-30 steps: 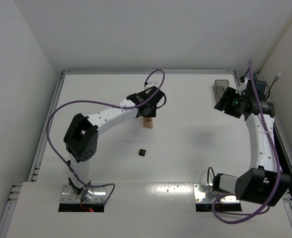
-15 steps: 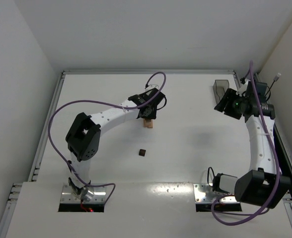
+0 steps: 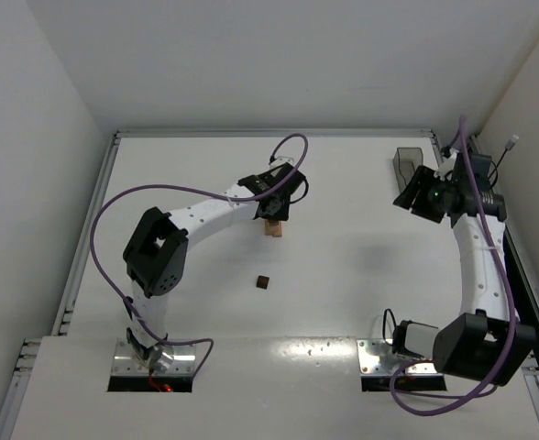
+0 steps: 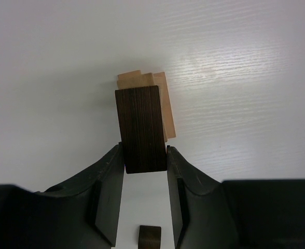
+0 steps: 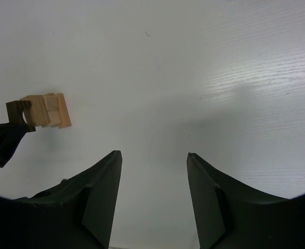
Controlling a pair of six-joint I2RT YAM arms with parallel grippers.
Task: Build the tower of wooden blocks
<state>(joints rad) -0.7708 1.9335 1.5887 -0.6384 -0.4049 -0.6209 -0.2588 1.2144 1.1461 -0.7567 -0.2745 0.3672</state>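
Observation:
The wood block tower [image 3: 273, 229] is a short tan column at the middle of the table. My left gripper [image 3: 271, 209] hangs right over it, shut on a dark brown block [image 4: 141, 127] whose lower end sits between the fingertips [image 4: 116, 155]. In the left wrist view the tan blocks [image 4: 163, 104] show just beneath and behind the dark block. From the right wrist view the dark block [image 5: 17, 110] meets the top end of the tan column [image 5: 51, 110]. My right gripper [image 3: 414, 194] stands open and empty at the far right, seen also in its own view [image 5: 153, 155].
A small dark square block [image 3: 264, 282] lies loose on the table in front of the tower; it also shows between the left fingers [image 4: 150, 237]. A smoky-grey see-through tray [image 3: 407, 163] stands at the back right, beside the right gripper.
The left arm's elbow has shifted slightly to the right while its gripper stays over the tower with the dark block. The right gripper has hardly moved.

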